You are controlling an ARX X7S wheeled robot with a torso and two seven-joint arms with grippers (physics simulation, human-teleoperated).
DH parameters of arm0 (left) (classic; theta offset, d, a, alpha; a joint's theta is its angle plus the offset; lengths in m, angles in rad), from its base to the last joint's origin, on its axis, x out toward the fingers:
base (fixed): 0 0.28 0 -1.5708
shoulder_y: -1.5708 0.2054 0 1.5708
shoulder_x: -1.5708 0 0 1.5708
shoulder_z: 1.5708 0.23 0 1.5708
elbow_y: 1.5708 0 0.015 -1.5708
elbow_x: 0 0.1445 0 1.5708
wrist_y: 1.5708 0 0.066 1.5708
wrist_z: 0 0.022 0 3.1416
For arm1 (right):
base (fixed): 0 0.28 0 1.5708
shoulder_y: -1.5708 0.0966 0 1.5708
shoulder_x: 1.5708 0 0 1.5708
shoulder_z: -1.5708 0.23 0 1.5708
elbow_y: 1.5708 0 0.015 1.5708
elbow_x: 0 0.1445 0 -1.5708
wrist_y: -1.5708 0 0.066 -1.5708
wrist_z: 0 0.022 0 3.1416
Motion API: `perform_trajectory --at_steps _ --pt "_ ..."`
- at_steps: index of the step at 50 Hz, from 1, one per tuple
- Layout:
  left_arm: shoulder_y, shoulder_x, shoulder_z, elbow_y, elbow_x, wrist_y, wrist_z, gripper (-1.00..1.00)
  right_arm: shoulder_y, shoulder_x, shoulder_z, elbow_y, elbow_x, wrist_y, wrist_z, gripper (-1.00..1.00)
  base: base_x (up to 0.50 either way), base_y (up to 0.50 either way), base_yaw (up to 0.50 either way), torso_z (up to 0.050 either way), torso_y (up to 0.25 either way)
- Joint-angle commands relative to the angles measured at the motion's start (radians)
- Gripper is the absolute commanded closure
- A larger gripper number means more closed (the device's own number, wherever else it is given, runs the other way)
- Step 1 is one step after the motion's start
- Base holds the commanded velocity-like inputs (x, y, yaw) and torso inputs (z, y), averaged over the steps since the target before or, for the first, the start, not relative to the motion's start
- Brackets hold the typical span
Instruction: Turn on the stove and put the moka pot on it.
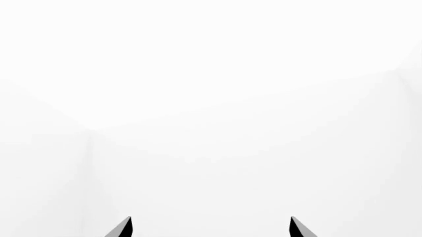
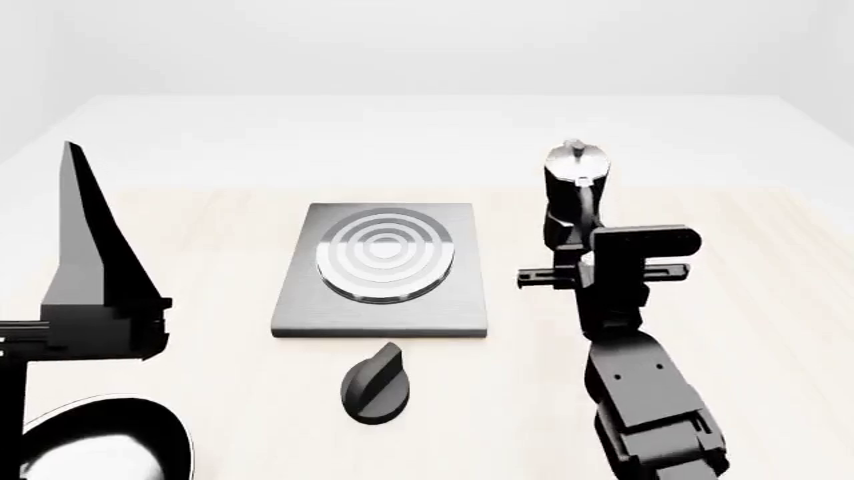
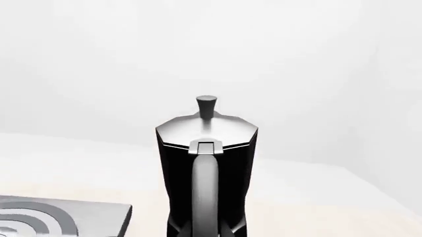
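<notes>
Pot [image 2: 577,185] on tabletop [image 2: 747,300], upright, right of stove [image 2: 380,268], apart from it, handle toward right pincer [image 2: 574,240]. Black faceted body, narrow waist, silver lid with knob. Right pincer close at handle; jaw state cannot be told. Left pincer [image 1: 211,228] wide, empty. Advance straight, centre handle between jaws, close firmly. Knob [image 2: 374,383] near stove front, apparently untouched.
</notes>
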Motion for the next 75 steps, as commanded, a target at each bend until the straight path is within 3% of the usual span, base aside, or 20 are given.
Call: perform_trajectory --at_steps 1,9,15,28,45,55,62,75 --pt "0.006 -0.002 -0.004 0.002 -0.001 0.004 -0.004 -1.00 0.147 -0.030 -0.003 -0.021 -0.017 0.003 -0.032 1.00 0.00 0.00 0.00 0.000 0.000" --pt "-0.002 -0.002 0.005 -0.007 -0.002 0.003 -0.002 -1.00 0.371 -0.118 -0.011 0.387 -0.045 -0.167 -0.082 1.00 0.00 0.00 0.00 0.000 0.001" --pt "0.002 -0.006 0.001 -0.004 -0.004 0.002 -0.003 -1.00 0.585 -0.208 -0.008 0.855 -0.060 -0.394 -0.129 1.00 0.00 0.00 0.00 0.000 0.000" --pt "0.013 -0.015 -0.013 -0.005 -0.011 0.005 -0.005 -1.00 0.611 -0.210 0.069 0.859 -0.155 -0.299 -0.059 1.00 0.00 0.00 0.00 0.000 0.002" --pt "-0.015 -0.019 0.006 -0.009 -0.017 -0.006 -0.004 -1.00 0.660 -0.254 0.119 0.859 -0.194 -0.292 -0.119 1.00 0.00 0.00 0.00 0.000 0.001" --pt "-0.014 -0.026 -0.002 -0.002 -0.031 -0.013 -0.009 -1.00 0.674 -0.257 -0.187 0.859 0.169 -0.352 -0.240 1.00 0.00 0.00 0.00 0.000 0.001" --pt "-0.004 -0.028 -0.009 0.001 -0.033 -0.008 -0.011 -1.00 0.676 -0.257 -0.480 0.858 0.498 -0.420 -0.339 1.00 0.00 0.00 0.00 0.000 0.001" --pt "-0.018 -0.027 0.010 -0.009 -0.035 -0.015 -0.009 -1.00 0.675 -0.257 -0.788 0.853 0.843 -0.487 -0.379 1.00 0.00 0.00 0.00 0.000 0.002"
